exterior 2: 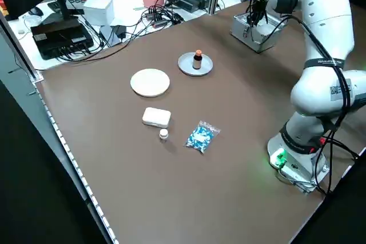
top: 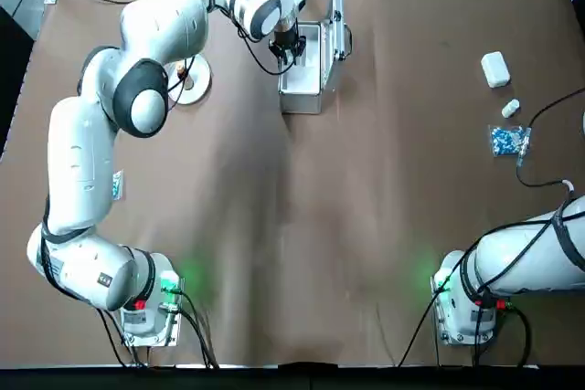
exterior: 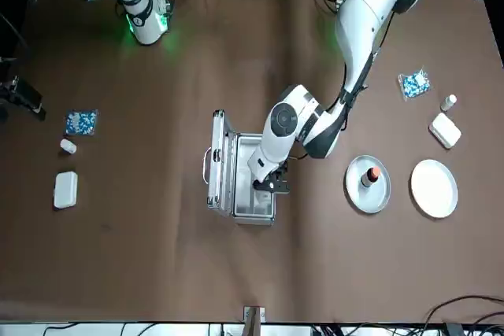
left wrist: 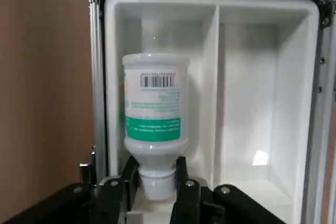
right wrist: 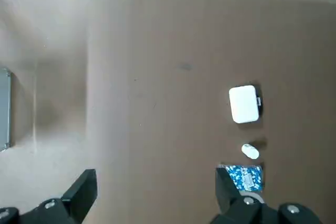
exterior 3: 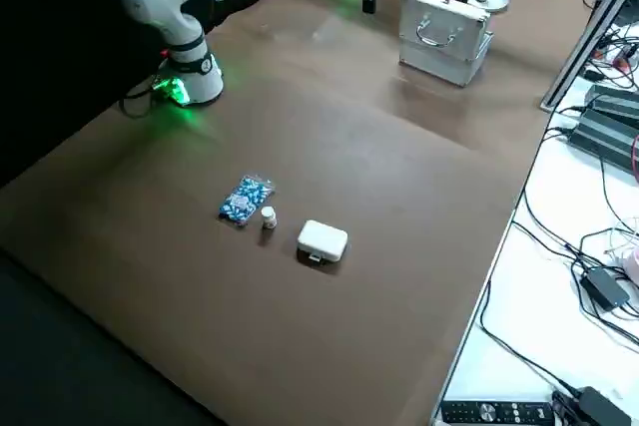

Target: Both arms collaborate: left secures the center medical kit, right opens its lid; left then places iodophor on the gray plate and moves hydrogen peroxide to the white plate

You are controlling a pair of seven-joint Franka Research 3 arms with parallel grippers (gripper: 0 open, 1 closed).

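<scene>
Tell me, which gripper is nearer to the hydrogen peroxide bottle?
Left. The left gripper is inside the open medical kit, closed on the hydrogen peroxide cap; the right gripper hangs far away, open.

The hydrogen peroxide (left wrist: 155,124) bottle, lying in the medical kit (left wrist: 262,77), is showing a barcode with a row of tiny digits beneath it and a green band of print, but none of it is coming through clearly enough to read. A square code sticker is sitting on the left arm (exterior 2: 337,91); its pattern is not legible either.
</scene>
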